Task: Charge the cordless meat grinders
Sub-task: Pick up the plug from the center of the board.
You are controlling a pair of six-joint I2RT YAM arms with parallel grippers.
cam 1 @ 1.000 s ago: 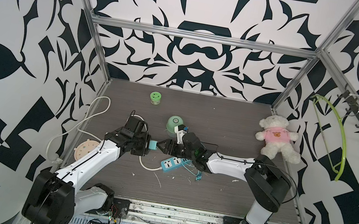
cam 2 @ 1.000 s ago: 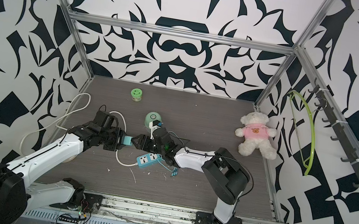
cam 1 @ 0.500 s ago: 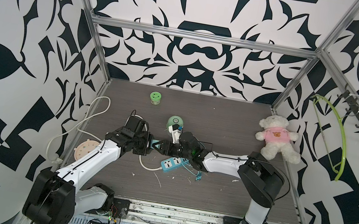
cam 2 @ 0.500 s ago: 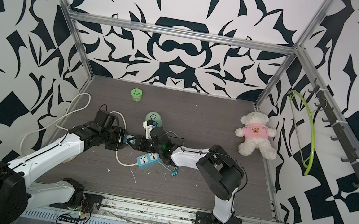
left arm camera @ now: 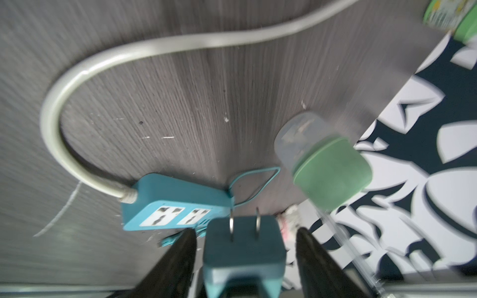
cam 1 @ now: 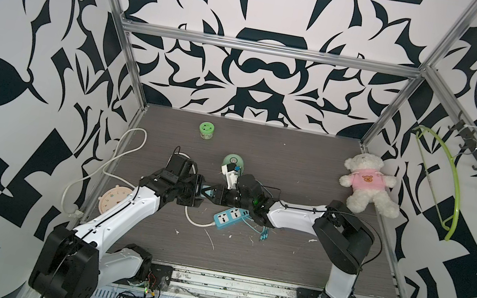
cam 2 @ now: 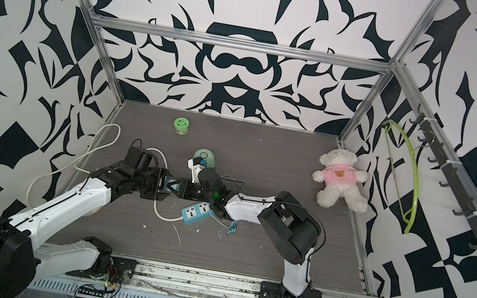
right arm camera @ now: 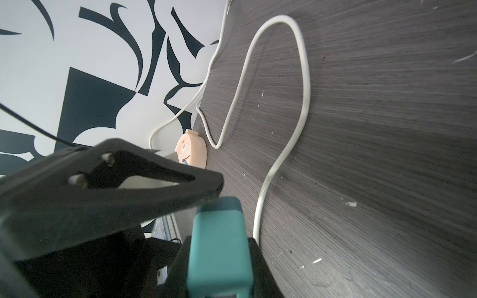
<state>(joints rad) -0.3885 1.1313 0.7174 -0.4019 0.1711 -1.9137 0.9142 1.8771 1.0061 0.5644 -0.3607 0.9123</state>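
Your left gripper (left arm camera: 245, 232) stands open around the teal two-prong charger plug (left arm camera: 244, 247). Your right gripper (cam 1: 212, 192) clamps it, likely a handover for a better socket angle. Beyond, the blue two-socket power strip (left arm camera: 154, 196) lies face-up, and the pale mint-green domed meat grinder (left arm camera: 333, 175) stands farther back.

White teddy bear (cam 1: 368, 187) in pink shirt sat far right on the tabletop (cam 1: 278, 256). Green-lidded jar (cam 1: 206, 130) stood upright, far, left of centre. Pink round disc (cam 1: 115, 199) lay at the left edge. Green hanger (cam 1: 455, 211) hung on the right wall.
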